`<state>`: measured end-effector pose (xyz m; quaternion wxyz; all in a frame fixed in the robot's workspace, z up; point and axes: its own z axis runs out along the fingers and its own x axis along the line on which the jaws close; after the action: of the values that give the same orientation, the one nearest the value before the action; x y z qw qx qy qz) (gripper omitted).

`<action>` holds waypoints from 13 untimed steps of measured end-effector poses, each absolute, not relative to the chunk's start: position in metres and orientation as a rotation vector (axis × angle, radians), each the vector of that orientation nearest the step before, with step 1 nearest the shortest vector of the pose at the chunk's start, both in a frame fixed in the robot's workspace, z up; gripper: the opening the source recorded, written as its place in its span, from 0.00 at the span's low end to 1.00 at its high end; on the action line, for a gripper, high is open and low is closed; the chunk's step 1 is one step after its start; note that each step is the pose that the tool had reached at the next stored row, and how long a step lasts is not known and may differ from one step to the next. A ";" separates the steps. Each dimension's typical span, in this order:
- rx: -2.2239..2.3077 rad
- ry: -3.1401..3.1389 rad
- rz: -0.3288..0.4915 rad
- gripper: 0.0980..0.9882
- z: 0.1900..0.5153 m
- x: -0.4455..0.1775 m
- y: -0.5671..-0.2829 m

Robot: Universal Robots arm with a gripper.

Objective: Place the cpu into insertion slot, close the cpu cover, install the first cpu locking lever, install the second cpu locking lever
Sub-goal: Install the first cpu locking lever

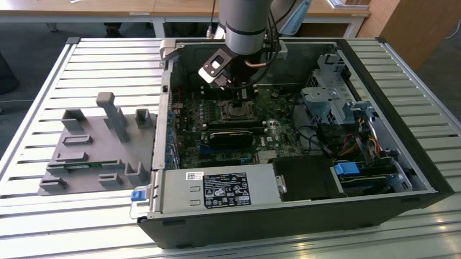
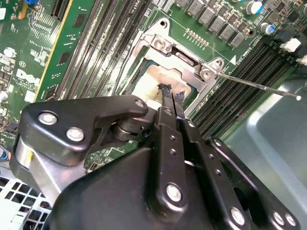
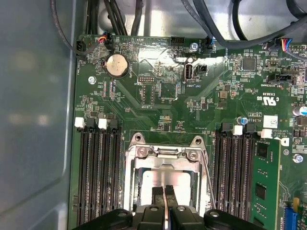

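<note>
In the exterior view, you see the arm [image 1: 245, 21] reach down into an open computer case [image 1: 288, 221] that lies on a table [image 1: 43, 216] made of slats. The gripper [image 1: 241, 98] hangs just above the slot [image 1: 236, 112], near the middle of the green board [image 1: 189, 154]. A grey tray [image 1: 86, 145] sits on the table, towards the exterior view's left, apart from the case. In the second wrist view, your gripper [image 2: 169, 93] has its two fingers pressed together. Their tips are right at the shiny face of the cpu [image 2: 156, 79]. The cpu lies flat in the slot, and the cover [image 2: 184, 55] lies around it like a frame. A thin metal lever [image 2: 259, 86] sticks out from a corner of the cover, across the black memory slots [image 2: 240, 76]. In the first wrist view, the fingers look together too, with just a thin line between them, and the gripper [image 3: 165, 194] is over the cpu [image 3: 160, 178]. The cover [image 3: 163, 160] frames the cpu, and the lever [image 3: 209, 182] runs along one side of it. A round battery [image 3: 117, 65] sits on the board, well apart from the slot.
</note>
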<state>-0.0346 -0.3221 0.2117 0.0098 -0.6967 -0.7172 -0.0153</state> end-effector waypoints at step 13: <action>-2.175 -2.239 -0.048 0.06 0.224 -0.035 -0.322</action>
<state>-0.0346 -0.3221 0.2236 0.0098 -0.6967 -0.7172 -0.0153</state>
